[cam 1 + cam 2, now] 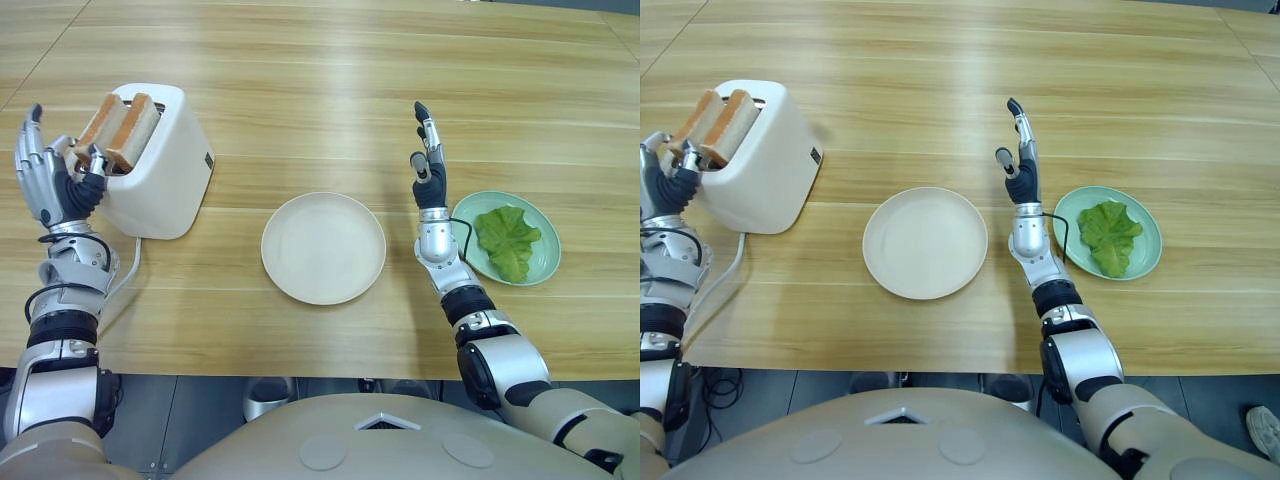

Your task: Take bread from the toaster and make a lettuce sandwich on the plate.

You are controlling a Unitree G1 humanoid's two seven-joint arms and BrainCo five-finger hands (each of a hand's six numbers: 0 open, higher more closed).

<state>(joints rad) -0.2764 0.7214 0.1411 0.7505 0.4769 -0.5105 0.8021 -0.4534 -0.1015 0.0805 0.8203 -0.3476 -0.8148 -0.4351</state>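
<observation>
My left hand is at the left side of the white plastic toaster. Its fingers are mostly straight, with the tips against the nearer of two toasted bread slices standing in the slots, not yet closed on it. My right hand stands upright with its fingers close together and holding nothing, between the round cream plate and the pale green dish of leafy green lettuce. I judge the first step is in hand. Next I should pinch that slice, lift it straight up, and carry it across the wooden desk to the plate.
</observation>
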